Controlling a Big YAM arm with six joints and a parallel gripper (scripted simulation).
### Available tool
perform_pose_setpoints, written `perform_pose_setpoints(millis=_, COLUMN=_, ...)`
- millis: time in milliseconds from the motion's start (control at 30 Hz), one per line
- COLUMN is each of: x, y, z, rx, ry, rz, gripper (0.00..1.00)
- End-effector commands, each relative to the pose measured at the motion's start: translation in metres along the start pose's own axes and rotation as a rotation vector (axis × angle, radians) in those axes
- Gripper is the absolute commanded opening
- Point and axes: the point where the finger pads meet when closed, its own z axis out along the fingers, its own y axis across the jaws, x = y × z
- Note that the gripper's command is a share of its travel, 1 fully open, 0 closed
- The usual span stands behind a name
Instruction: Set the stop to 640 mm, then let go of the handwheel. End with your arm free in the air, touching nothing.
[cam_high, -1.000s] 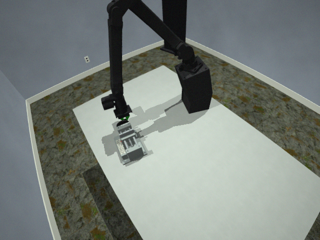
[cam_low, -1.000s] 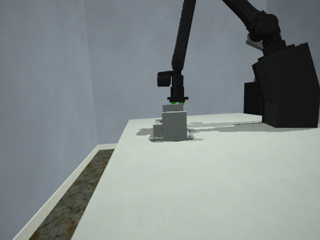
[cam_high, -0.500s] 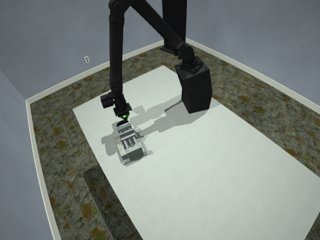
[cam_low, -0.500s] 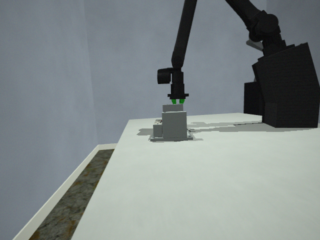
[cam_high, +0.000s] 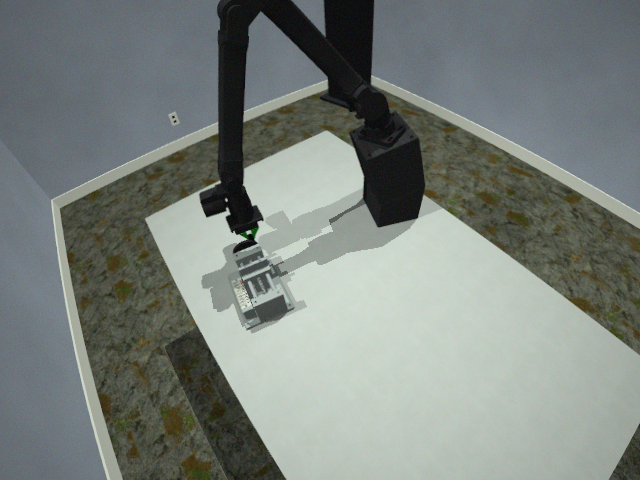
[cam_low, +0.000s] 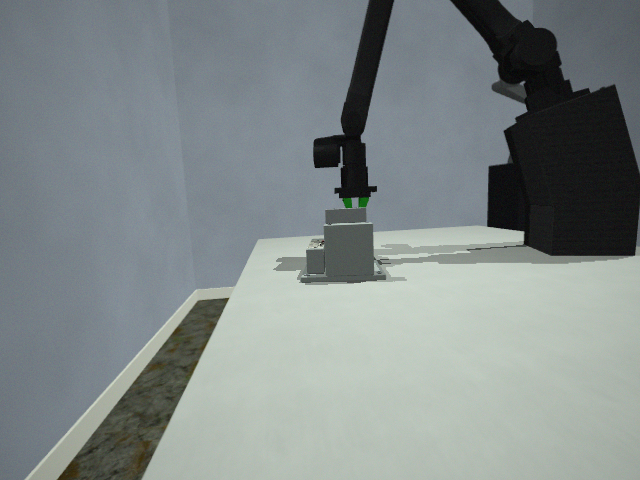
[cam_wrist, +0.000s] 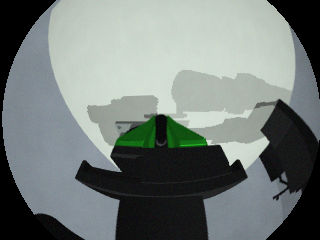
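The stop device is a small grey fixture on the white table, with a scale strip along its left side and a grey carriage block at its near end. Its dark handwheel sits at the far end, facing the arm. My gripper, with green fingers, points down onto the top of the handwheel and is shut on it. In the exterior view the green fingers show just above the grey fixture, which hides the handwheel. In the wrist view the fingers pinch a thin dark piece.
The arm's black base box stands on the table behind and to the right of the fixture. The table's left edge is close to the fixture. A stone-patterned floor surrounds the table.
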Motion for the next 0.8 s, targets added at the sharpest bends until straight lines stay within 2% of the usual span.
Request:
perform_pose_setpoints(millis=0, x=-0.0036, y=0.0099, z=-0.0026, rx=-0.005, ry=-0.009, rz=0.014, gripper=0.06)
perform_pose_setpoints(millis=600, x=-0.0033, y=0.0099, z=-0.0024, rx=-0.003, ry=-0.008, rz=0.014, gripper=0.06)
perform_pose_setpoints(millis=633, x=-0.0033, y=0.0099, z=-0.0024, rx=-0.003, ry=-0.008, rz=0.014, gripper=0.53)
perform_pose_setpoints(millis=767, x=-0.0027, y=0.0062, z=-0.0017, rx=0.003, ry=-0.007, rz=0.011, gripper=0.53)
